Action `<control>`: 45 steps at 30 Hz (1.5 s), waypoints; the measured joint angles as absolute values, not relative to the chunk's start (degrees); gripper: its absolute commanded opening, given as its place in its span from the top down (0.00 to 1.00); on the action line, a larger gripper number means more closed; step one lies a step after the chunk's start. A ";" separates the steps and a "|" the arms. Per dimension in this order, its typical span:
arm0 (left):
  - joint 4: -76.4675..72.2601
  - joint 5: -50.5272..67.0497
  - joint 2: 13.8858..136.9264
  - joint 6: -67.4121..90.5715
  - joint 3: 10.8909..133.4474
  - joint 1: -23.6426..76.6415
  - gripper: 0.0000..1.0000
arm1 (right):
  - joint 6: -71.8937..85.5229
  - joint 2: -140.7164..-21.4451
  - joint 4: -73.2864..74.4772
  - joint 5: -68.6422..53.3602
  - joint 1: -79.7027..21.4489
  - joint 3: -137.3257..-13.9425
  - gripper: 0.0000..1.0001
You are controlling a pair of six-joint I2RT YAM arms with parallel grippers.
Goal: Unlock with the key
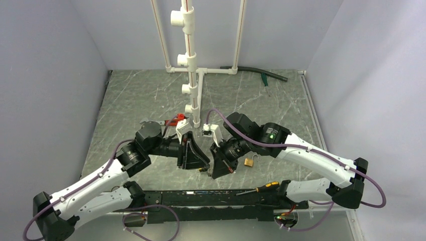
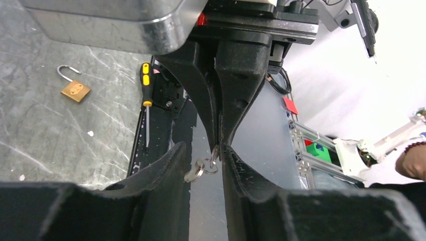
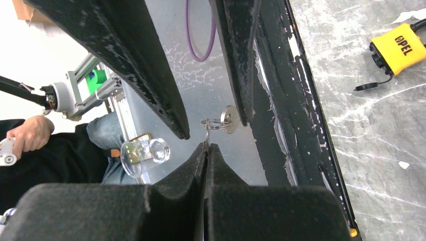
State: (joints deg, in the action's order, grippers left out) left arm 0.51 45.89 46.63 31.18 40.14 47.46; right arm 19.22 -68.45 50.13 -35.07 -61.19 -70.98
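Pinching the key [image 3: 229, 119] in the right gripper [image 3: 206, 148], fingertips pressed flat together on the thin blade, with nothing else between them. Holding it lifted off the table [image 1: 150, 95], just to the left-arm side of the padlock [image 1: 248, 161] and higher than it. Probably doing so to let the ring and round head dangle free for a second grip.

Presenting the left gripper [image 2: 203, 150] nose to nose with the right, jaws standing apart with a clear gap, one finger on either side of the hanging ring. Reading this, from the pose alone, as a handover or regrip. Gripping by the blade is hiding the part meant for the keyhole, so taking the head end in the other gripper should be baring the blade for insertion.

Locating the key relative to the left jaws: sitting inside the gap, close to the tips and off-centre. In the right wrist view, seeing the round head against or just beside one finger (cannot tell which) and apart from the other.

Noting the padlock lying flat and untouched, shackle looking hooked open on one side, though too small to be sure. Noting a screwdriver [image 1: 263, 187] nearer the arm bases than the padlock.
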 measured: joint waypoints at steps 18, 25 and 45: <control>-4.08 51.62 50.43 33.47 39.07 48.23 0.72 | 17.93 -68.60 50.61 -34.48 -61.19 -72.03 1.00; -4.27 51.62 51.48 33.85 39.07 49.17 1.00 | 17.37 -69.10 51.55 -33.65 -61.19 -73.01 1.00; -1.26 41.45 48.07 33.61 37.67 49.91 1.00 | 15.68 -68.97 54.52 -25.87 -60.51 -76.58 0.22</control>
State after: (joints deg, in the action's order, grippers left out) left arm -1.26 41.45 48.07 33.61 37.67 49.91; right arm 15.68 -68.97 54.52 -25.87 -60.51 -76.58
